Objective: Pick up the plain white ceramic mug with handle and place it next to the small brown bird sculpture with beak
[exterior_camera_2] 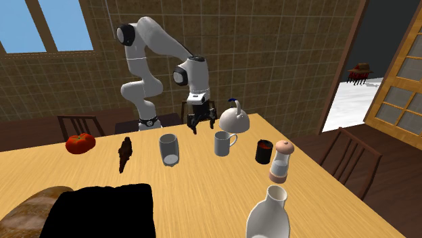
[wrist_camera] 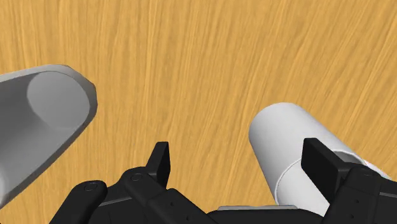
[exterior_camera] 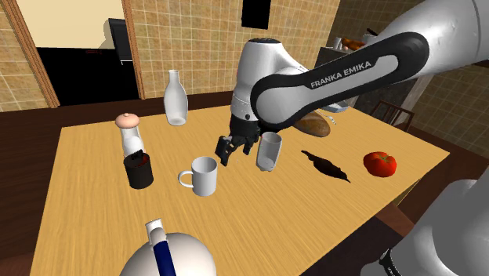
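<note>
I read the table [exterior_camera: 258,227] as warm wood with fine straight grain, smooth and faintly satin from edge to edge. Near its middle, the mug [exterior_camera: 205,176] looks plain white, smooth and matt; I can't tell its material. The tumbler [exterior_camera: 269,150] beside it is grey with a glassy sheen. The tomato [exterior_camera: 380,163] by the table's edge is glossy red. My gripper [exterior_camera: 235,153] is matt black, and the arm [exterior_camera: 439,47] is glossy white.
</note>
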`<control>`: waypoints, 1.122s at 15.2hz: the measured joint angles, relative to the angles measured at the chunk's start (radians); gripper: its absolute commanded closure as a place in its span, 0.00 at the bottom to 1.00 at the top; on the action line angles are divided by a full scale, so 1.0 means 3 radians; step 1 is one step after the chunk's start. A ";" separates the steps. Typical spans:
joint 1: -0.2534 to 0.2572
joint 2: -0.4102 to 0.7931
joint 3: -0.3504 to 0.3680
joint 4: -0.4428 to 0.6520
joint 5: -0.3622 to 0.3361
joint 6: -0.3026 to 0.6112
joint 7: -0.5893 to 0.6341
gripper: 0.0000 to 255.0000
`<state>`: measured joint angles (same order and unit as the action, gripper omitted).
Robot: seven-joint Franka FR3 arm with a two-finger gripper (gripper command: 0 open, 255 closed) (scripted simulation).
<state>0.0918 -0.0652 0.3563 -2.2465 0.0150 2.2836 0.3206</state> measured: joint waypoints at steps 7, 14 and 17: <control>0.0085 0.0560 0.0077 0.0399 -0.0390 0.0338 0.0290 0.00; 0.0114 0.0803 0.0046 0.0399 -0.0548 0.0566 0.0397 0.00; 0.0116 0.0810 0.0045 0.0394 -0.0554 0.0579 0.0402 0.00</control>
<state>0.1265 0.1779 0.3697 -2.1282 -0.1513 2.4571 0.4413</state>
